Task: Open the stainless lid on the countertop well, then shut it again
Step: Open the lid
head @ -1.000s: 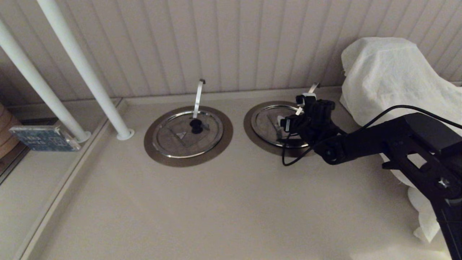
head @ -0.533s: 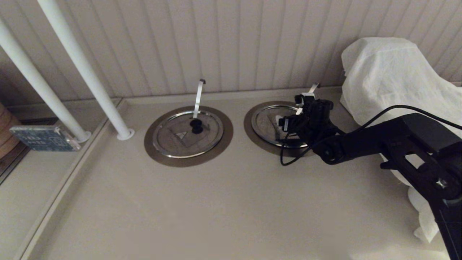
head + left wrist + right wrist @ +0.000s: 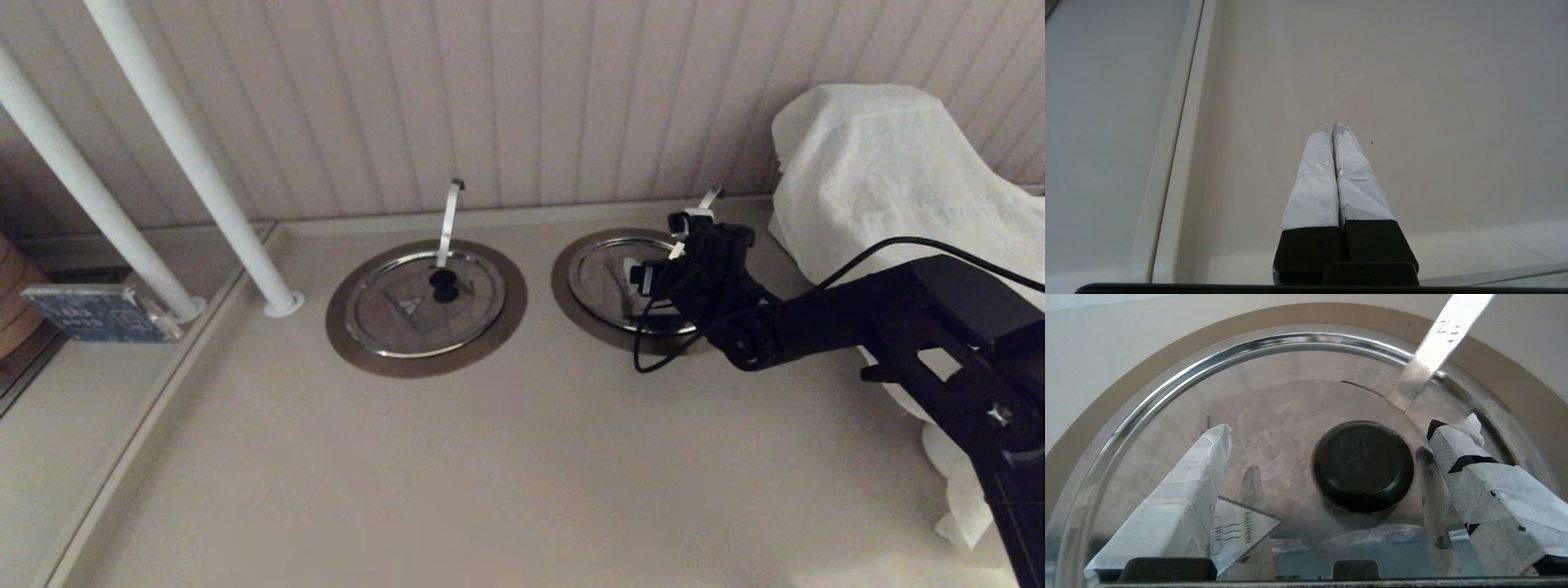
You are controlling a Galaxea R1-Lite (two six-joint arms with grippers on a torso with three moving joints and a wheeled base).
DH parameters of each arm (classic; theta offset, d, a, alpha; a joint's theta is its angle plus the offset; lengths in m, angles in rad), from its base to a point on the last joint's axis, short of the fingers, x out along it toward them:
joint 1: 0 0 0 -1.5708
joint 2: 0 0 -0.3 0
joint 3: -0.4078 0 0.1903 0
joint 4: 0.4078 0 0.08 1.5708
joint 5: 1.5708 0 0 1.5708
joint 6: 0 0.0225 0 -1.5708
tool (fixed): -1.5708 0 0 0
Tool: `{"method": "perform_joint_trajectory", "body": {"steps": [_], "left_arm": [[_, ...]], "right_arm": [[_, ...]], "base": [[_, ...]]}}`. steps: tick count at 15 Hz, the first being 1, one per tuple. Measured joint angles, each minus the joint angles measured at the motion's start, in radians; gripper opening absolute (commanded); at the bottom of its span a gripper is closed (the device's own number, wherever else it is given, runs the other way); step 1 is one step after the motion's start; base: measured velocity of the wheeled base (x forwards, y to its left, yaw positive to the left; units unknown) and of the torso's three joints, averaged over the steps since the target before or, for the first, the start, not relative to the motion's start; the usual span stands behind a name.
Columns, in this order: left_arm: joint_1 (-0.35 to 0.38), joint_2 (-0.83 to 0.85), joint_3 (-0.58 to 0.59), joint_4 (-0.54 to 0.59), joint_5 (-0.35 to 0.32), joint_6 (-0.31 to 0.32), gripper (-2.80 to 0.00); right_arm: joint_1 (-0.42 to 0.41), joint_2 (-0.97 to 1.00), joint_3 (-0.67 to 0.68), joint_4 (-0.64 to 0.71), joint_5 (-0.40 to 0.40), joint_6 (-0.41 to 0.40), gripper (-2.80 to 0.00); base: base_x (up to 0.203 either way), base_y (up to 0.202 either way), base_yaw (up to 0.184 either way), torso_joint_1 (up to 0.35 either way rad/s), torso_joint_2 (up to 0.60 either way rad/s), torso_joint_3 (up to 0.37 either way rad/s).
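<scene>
The stainless lid (image 3: pixel 600 278) lies flat and closed on the countertop well, of which only the bronze ring (image 3: pixel 563 287) shows. A slanted steel strip (image 3: pixel 709 198) rises behind it. My right gripper (image 3: pixel 663 249) hovers low over the lid and is open. In the right wrist view its taped fingers (image 3: pixel 1208 457) stand wide on either side of the black knob (image 3: pixel 1363 465) without touching it, and the lid's polished rim (image 3: pixel 1216 355), the ring (image 3: pixel 1106 404) and the strip (image 3: pixel 1437 339) show beyond. My left gripper (image 3: pixel 1329 126) is shut and empty over bare counter, outside the head view.
A twin lid (image 3: pixel 424 306) with a near-vertical strip sits in its own ring to the left. A white cloth-covered bulk (image 3: pixel 882 180) stands right of the well, close to my right arm. Two white poles (image 3: pixel 204 180) rise at the left, and a panelled wall runs behind.
</scene>
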Motion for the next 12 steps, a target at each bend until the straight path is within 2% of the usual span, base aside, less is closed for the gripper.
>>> {"method": "perform_joint_trajectory", "body": {"steps": [12], "left_arm": [[0.000,0.000,0.000,0.000,-0.001,0.000,-2.80]], "right_arm": [[0.015,0.000,-0.001,0.000,0.000,0.001,0.00]], "base": [[0.000,0.000,0.000,0.000,0.00,0.000]]}}
